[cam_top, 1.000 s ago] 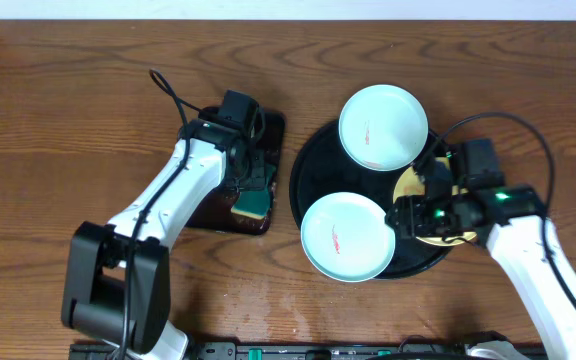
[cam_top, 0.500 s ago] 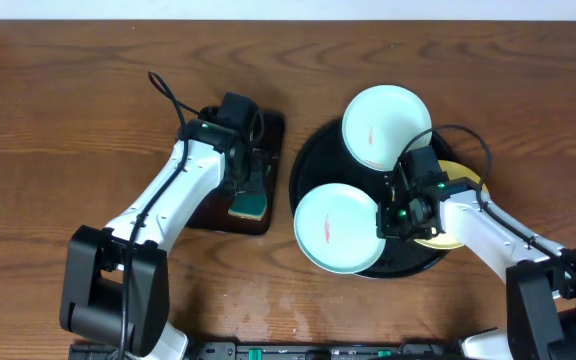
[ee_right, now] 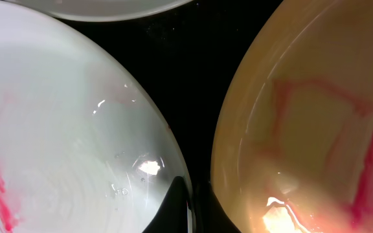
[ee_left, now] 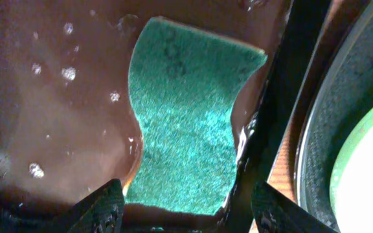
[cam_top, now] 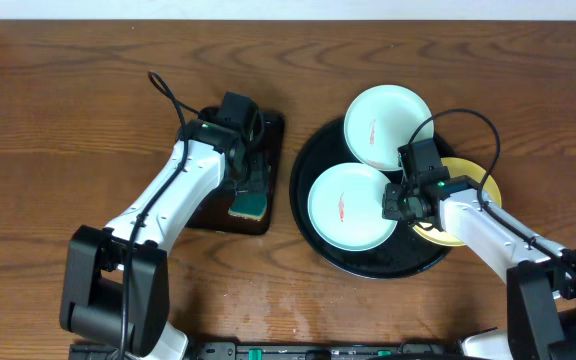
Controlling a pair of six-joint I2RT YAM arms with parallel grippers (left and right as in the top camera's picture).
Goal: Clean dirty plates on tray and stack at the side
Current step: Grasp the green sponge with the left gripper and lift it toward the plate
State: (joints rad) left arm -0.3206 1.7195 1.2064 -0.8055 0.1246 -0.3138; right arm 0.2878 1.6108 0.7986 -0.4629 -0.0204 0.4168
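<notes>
Pinches the right rim of the near mint plate [cam_top: 346, 207] with the right pincer [cam_top: 393, 205], fingertips pressed together on it. Has dragged that plate right within the last half second. No longer overhangs the left rim of the black tray [cam_top: 310, 160]; lies fully inside, close against the far mint plate [cam_top: 386, 126] and the yellow plate [cam_top: 468, 190]. Holds the left pincer [ee_left: 193, 204] spread over the green sponge [ee_left: 186, 110] in the rectangular tray [cam_top: 213, 205]. Looks set for wiping; nothing stacked on the table [cam_top: 68, 120] yet.

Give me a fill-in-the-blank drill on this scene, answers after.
The round black tray holds ___ plates. The sponge below the left gripper is ___. The right gripper is at the rim of the nearer mint plate, next to another plate, coloured ___. Missing: three; green; yellow.
</notes>
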